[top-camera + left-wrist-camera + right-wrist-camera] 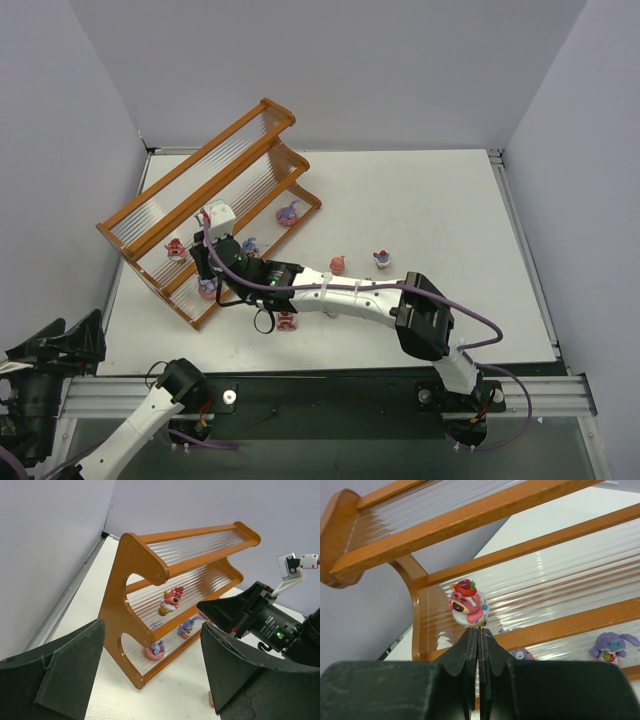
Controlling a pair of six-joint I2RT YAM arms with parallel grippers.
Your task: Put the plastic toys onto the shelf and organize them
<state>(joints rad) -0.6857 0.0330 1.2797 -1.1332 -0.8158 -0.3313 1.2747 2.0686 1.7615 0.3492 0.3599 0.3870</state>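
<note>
The shelf (215,180) stands at the far left, also in the left wrist view (145,560) and the right wrist view (470,510). A pink bear toy (467,605) sits on its middle tier (171,600). My right gripper (478,630) is shut and empty, its tips just short of that toy (203,262). A purple bunny (187,626) and a pink donut toy (156,650) sit on the bottom tier. Another purple toy (288,212) sits further along that tier. My left gripper (152,627) is open and empty, at the near left (70,345).
Four toys lie loose on the table: a pink one (338,264), a purple one (382,259), a red-pink one (287,321) and one mostly hidden under my right arm. The right arm (360,295) stretches across the table's middle. Grey walls close in the left and back.
</note>
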